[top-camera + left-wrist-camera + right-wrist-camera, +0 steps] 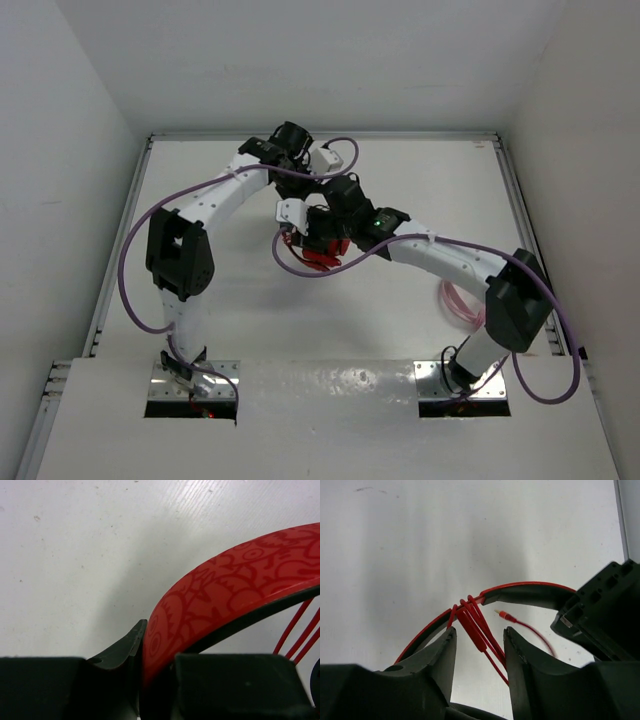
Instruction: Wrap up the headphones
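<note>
Near the table (430,190) centre, clamps headphones (320,260) by the stiff headband (225,590) in the left hand (150,655), holds the right hand (480,650) parted around limp, light cable (477,627) loops; best gripped at the band.

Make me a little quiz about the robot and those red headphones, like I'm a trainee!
1. True or false: the left hand clamps the red patterned plastic headband of the red over-ear headphones.
2. The thin red cable is looped around: A) the headband, B) an ear pad, C) nothing.
3. Fill in: the right hand has its jaws ___.
Key: 1 true; 2 A; 3 open.
</note>
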Motion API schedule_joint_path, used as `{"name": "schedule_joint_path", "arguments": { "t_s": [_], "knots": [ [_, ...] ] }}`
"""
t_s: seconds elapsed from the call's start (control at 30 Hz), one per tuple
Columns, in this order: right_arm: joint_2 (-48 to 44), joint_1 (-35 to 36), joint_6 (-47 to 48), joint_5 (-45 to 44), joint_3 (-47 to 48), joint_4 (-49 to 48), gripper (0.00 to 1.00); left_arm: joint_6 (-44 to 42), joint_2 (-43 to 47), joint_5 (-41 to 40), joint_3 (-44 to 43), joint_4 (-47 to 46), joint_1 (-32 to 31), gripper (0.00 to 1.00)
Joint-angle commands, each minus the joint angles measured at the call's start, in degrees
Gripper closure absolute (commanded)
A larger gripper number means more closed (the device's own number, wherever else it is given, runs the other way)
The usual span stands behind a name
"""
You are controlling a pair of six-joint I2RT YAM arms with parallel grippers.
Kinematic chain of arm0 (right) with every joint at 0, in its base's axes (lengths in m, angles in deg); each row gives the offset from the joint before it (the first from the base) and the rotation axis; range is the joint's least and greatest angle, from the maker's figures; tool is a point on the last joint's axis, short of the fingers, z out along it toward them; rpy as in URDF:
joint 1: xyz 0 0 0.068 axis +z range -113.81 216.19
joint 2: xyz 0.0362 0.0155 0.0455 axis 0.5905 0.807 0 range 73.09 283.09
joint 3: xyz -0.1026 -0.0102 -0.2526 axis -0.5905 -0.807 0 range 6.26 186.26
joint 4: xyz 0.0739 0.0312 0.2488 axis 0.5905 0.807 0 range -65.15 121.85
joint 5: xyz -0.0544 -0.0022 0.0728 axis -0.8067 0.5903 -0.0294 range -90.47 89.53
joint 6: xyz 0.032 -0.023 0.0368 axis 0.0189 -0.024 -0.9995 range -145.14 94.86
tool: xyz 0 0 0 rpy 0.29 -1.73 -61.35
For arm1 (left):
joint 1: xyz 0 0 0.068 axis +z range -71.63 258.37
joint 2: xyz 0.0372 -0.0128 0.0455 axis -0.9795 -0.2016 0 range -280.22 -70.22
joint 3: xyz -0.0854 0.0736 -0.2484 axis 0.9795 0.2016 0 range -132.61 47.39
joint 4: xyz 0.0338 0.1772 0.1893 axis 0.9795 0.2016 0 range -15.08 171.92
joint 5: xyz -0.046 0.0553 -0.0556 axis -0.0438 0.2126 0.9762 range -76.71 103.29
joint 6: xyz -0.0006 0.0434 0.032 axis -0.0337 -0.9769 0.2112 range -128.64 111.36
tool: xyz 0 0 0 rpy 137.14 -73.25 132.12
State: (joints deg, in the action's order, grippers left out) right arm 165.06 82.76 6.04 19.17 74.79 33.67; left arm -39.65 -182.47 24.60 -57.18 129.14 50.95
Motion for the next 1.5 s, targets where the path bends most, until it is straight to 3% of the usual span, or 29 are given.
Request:
{"name": "schedule_joint_path", "arguments": {
  "t_s": [0.0, 0.2, 0.3, 0.53, 0.87, 1.1, 1.47],
  "knots": [
    [-1.61, 0.19, -4.98, 1.28, 2.40, -3.54, 0.57, 3.67, 1.33, -1.99, -3.71, -3.33, 0.00, 1.00],
    [-5.21, 0.28, -15.95, -0.30, 1.43, -16.44, 0.27, 6.91, 1.24, -7.70, -0.55, -6.84, 0.08, 1.00],
    [-7.05, 0.28, -22.99, -2.15, 1.69, -20.84, 0.02, 9.20, 1.24, -9.90, 0.51, -8.68, 0.17, 1.00],
    [-13.28, 0.28, -28.98, -4.42, -1.90, -23.76, 0.01, 12.63, 1.77, -11.57, -0.80, -10.18, 2.89, 1.00],
    [-27.71, 0.28, -33.64, -21.03, -19.66, -21.13, 0.01, 15.01, 8.88, -18.96, 8.24, -14.58, 12.57, 1.00],
    [-33.68, 0.19, -36.27, -24.82, -24.85, -19.72, 0.01, 17.38, 11.17, -19.14, 11.58, -15.10, 24.68, 1.00],
    [-35.36, 0.28, -41.02, -25.26, -28.19, -19.90, 0.01, 16.68, 14.07, -16.77, 19.75, -18.09, 40.42, 1.00]
  ]
}}
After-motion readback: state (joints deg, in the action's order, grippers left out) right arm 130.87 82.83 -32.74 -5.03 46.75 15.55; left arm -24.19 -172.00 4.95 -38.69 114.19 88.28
